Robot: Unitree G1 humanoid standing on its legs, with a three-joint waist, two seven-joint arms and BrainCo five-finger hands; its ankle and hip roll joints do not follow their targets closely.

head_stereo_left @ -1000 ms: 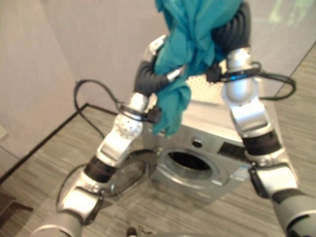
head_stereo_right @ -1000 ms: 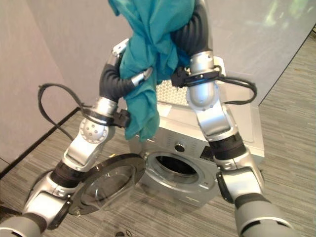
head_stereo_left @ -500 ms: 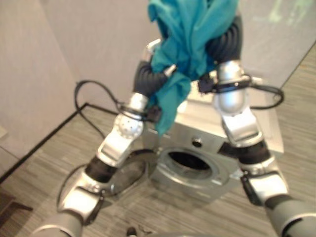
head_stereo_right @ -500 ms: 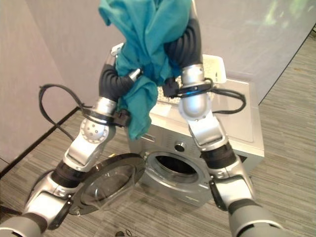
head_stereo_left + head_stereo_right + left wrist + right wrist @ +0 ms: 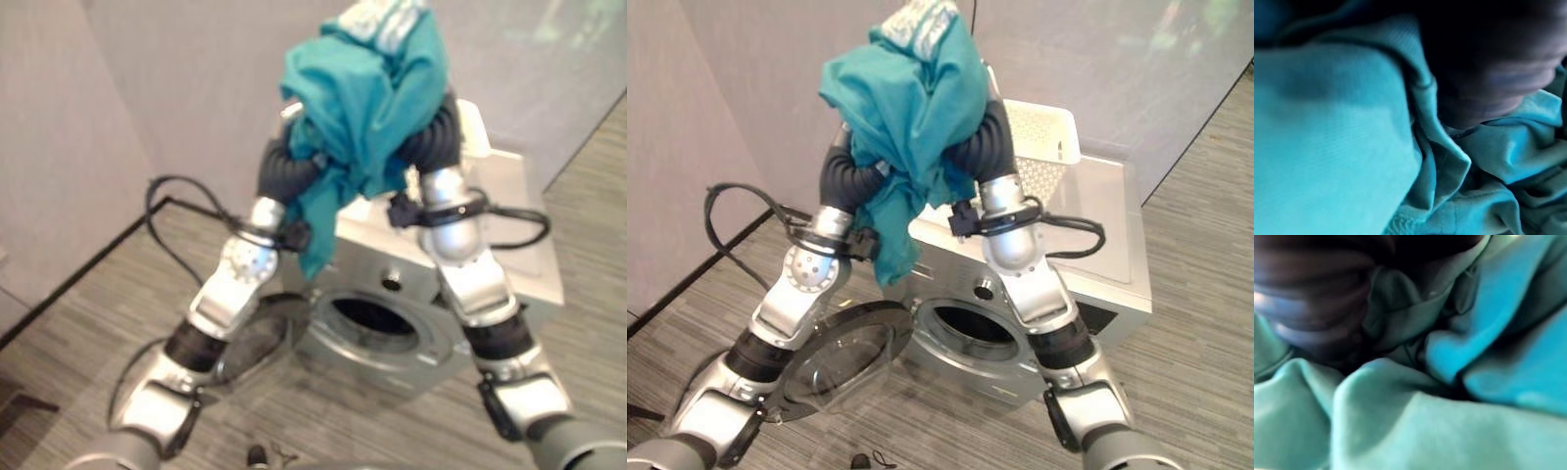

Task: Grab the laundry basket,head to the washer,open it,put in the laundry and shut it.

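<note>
Both arms have swung lower and nearer the machine since a second ago, so the teal bundle that ran off the top of the head views now sits wholly inside them — a pale patterned piece shows at its crown.

Washer (image 5: 1087, 245): silver front-loader on the striped floor (image 5: 1205, 245), drum mouth (image 5: 972, 333) dark and clear, round glass door (image 5: 838, 360) swung wide to the robot's left. White laundry basket (image 5: 1043, 132) sits on the washer's top, at the back by the wall.

Laundry (image 5: 911, 108): teal cloth held high between the two forearms, above and a bit left of the drum mouth, one tail (image 5: 890, 250) hanging down past the left wrist toward the door hinge side.

Left hand and right hand: both buried in the cloth (wrist views give teal folds and dark ribbed cover, no fingers), but both are curled on the fabric.

Step in hand, as I judge it: lower the bundle into the drum. Do it well by bringing both arms down and rightward together until the mass is centred on the opening, feeding the hanging tail in first so it doesn't drape over the rim or door seal, then pushing deep before letting go. Keep the left elbow clear of the open door.
</note>
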